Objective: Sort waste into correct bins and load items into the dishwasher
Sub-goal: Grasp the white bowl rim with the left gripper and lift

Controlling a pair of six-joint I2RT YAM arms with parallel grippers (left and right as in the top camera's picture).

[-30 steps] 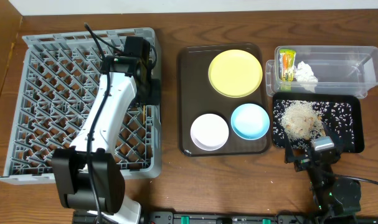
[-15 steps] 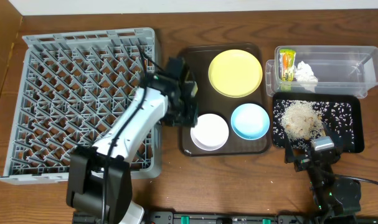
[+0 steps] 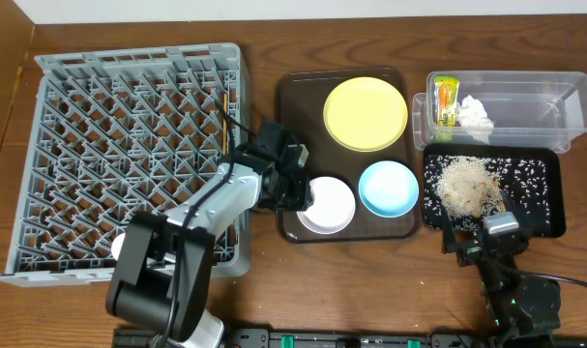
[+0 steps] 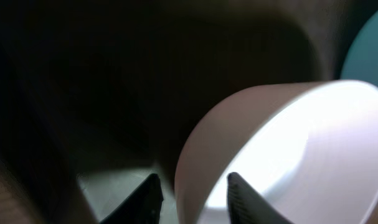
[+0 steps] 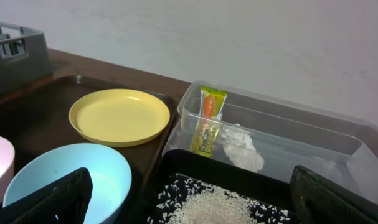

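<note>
My left gripper [image 3: 300, 193] is low over the brown serving tray [image 3: 293, 135], at the left rim of the white bowl [image 3: 332, 206]. In the left wrist view one finger is outside the white bowl [image 4: 288, 149] and one inside, the gripper [image 4: 192, 185] narrowly open, a slim gap showing. The light blue bowl [image 3: 388, 188] and yellow plate [image 3: 366, 113] sit on the same tray. A chopstick [image 3: 222, 118] lies in the grey dishwasher rack [image 3: 100, 145]. My right gripper [image 3: 482, 234] rests wide open by the black tray [image 3: 552, 198] of rice [image 3: 467, 184].
The clear tub [image 3: 525, 106] at the back right holds the snack wrapper [image 3: 447, 100] and the white tissue [image 3: 475, 114]. In the right wrist view, the wrapper [image 5: 208, 121] leans on the tub wall, beside the plate [image 5: 119, 116] and blue bowl [image 5: 70, 177].
My left arm swung from over the rack's right side to the serving tray and came down at the white bowl's rim. Its jaws narrowed. The right arm stayed still.
</note>
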